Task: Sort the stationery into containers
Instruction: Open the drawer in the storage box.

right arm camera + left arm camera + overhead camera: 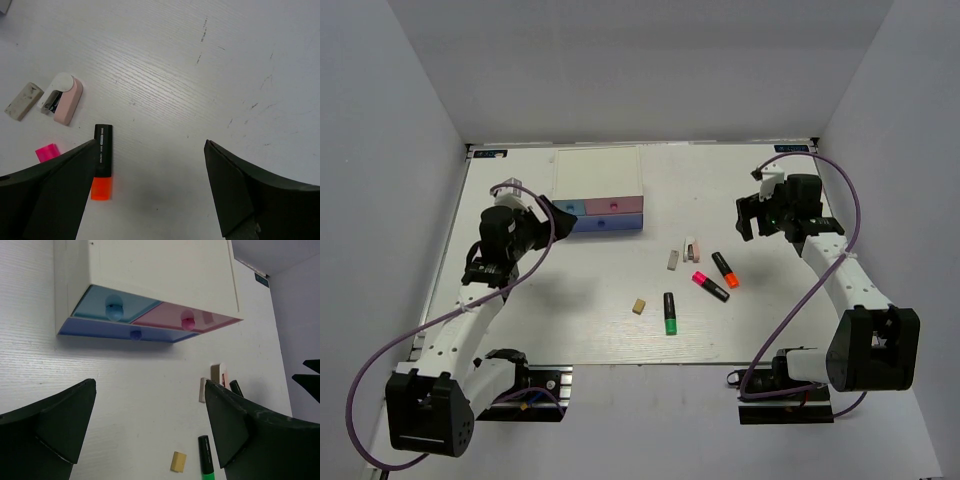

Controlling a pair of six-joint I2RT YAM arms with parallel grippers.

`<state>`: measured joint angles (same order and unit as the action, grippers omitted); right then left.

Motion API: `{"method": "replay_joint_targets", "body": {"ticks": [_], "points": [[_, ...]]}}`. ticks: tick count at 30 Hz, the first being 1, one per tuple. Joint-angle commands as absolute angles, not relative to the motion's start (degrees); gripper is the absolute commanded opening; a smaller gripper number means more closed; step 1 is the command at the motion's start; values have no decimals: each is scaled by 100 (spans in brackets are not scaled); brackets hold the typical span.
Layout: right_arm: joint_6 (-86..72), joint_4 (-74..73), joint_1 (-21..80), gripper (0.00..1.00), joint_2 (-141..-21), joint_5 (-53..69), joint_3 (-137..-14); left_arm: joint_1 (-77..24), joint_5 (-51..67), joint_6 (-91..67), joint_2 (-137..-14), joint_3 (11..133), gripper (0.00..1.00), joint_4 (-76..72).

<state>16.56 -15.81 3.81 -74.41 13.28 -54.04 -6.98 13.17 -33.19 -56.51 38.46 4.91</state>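
Grey walls are standing around a white table (590, 300) with a fine wood grain.

From above, the white-topped box (598, 175) is sitting at the far side. Its light blue drawer (568, 208), pink drawer (614, 206) and purple drawer (605, 224) are all looking shut. The green highlighter (670, 313), pink highlighter (710, 285), orange highlighter (725, 269), tan eraser (638, 307), grey eraser (672, 260) and whitish-pink stapler (692, 249) are lying loose mid-table, well apart from the box.

In the left wrist view, the left tool (150, 430) is gaping wide and holding nothing, facing the blue knob (114, 307). I think a drawer needs opening first, so it should be pinching one small knob squarely and pulling straight out.

In the right wrist view, the right tool (150, 190) is spread apart and empty too, hanging near the orange highlighter. It should be coming down across the black body, not the end.
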Motion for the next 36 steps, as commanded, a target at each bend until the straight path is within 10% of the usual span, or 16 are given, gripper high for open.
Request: {"method": "replay_joint_targets", "body": {"ticks": [1,11,21,28,31,33,36], "points": [[1879,-1661,378,90,-7418,1573,-5704,-729,1573,-3243,-5555,3744,100,299],[3084,-2417,387,90,-7356,2136,-5537,-729,1573,-3243,-5721,3639,98,299],[3340,-2637,395,90,-7321,1688,-5555,-729,1573,-3349,-6169,3410,52,-61],[3499,-3067,378,90,-7725,2081,-5616,-677,1459,-3349,-6784,3612,50,-333],[3498,-3085,387,67,-7804,2529,-5538,-677,1406,-3349,-7110,3674,50,-561],[3594,-3068,378,13,-7874,3047,-5520,-677,1406,-3401,-7285,3674,50,-764],[3778,-3041,387,13,-7945,3523,-5476,-677,1406,-3516,-7444,3726,53,-1107]]}}
